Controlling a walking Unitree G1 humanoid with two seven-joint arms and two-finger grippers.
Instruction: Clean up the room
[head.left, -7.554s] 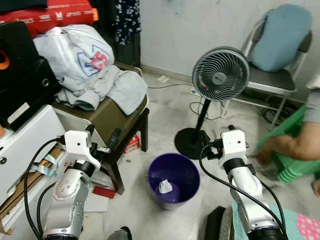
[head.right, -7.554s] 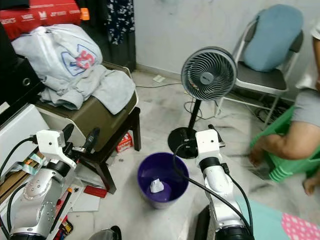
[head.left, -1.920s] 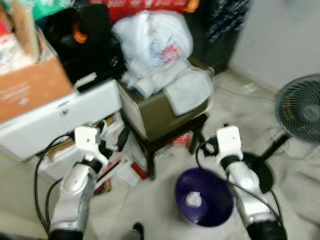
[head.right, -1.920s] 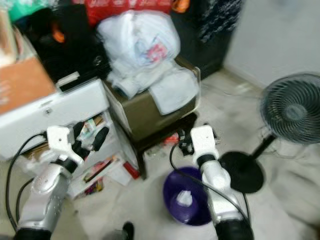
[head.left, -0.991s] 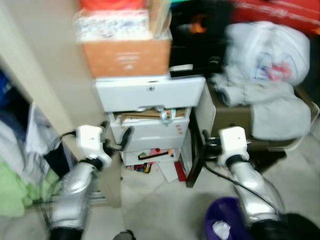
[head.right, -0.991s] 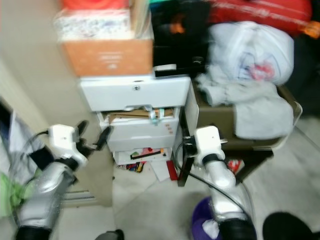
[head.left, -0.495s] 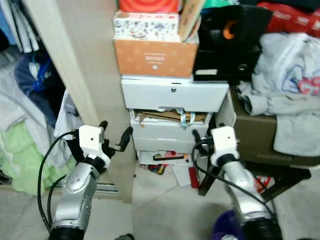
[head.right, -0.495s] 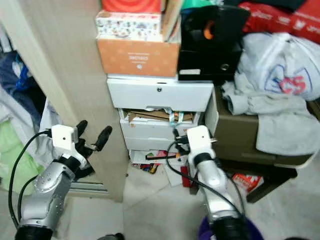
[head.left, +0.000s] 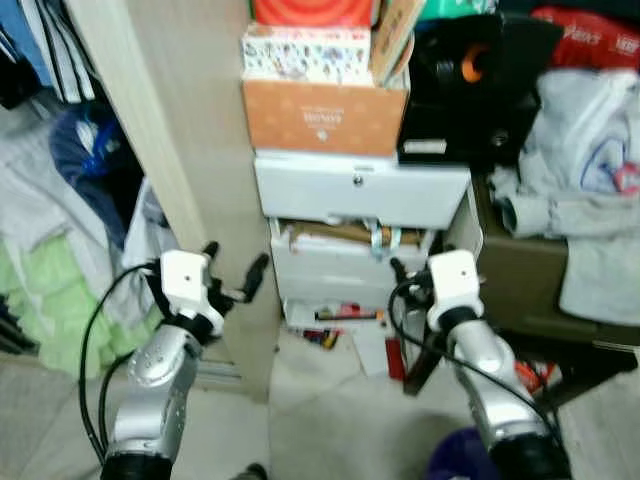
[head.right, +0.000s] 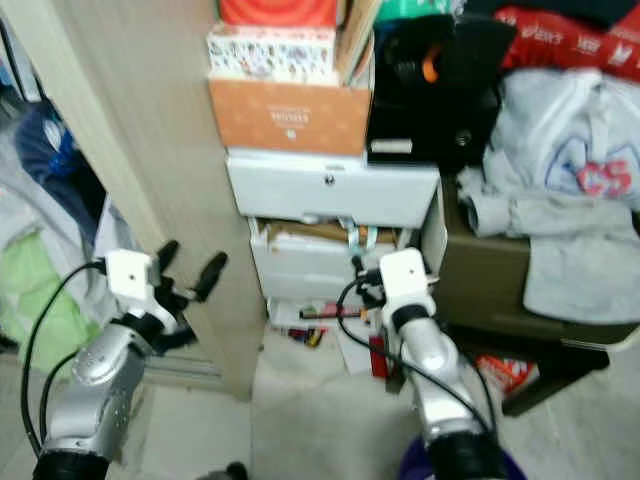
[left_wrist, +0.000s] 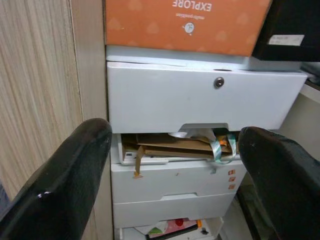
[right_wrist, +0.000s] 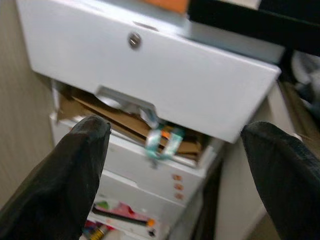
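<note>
White boxy drawer unit (left_wrist: 200, 100) overflows with crumpled brown cardboard (left_wrist: 170, 146).

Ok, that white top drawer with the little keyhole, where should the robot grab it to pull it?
Likely the recessed notch at the lower edge of the top drawer, fingers hooked up from below, coming head-on: the front is otherwise flat, with only a keyhole.

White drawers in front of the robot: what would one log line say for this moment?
facing: white drawer unit | second drawer: ajar, cardboard and ribbon poking out | left gripper: open, empty | right gripper: open, empty | floor: clutter under drawers
</note>
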